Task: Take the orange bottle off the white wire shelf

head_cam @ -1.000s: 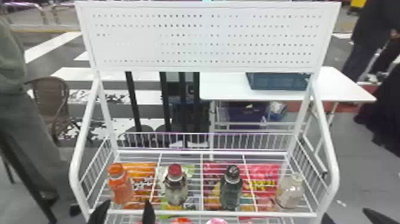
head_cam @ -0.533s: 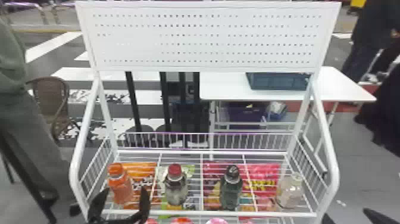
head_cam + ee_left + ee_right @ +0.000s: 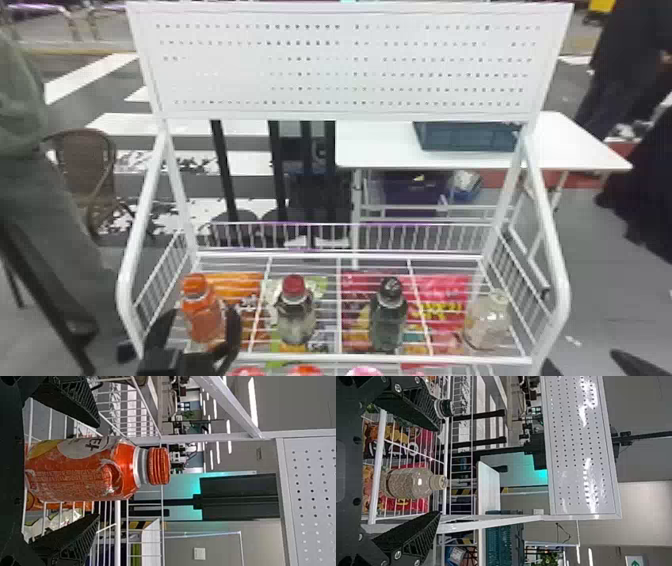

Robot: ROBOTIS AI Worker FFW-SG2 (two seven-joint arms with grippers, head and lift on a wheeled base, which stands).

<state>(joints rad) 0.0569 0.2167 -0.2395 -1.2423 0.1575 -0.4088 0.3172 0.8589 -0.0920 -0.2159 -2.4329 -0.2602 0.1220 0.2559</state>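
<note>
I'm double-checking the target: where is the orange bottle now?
In the head view, the orange bottle stands at the left end of the white wire shelf, beside the red-capped bottle, between the left end effector's open fingers.

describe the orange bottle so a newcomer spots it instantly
Find the perforated white panel, then the white wire shelf below it. The orange bottle stands leftmost there, within the open left gripper. Its cap and shoulders are both orange, unlike the red-capped bottle beside it.
</note>
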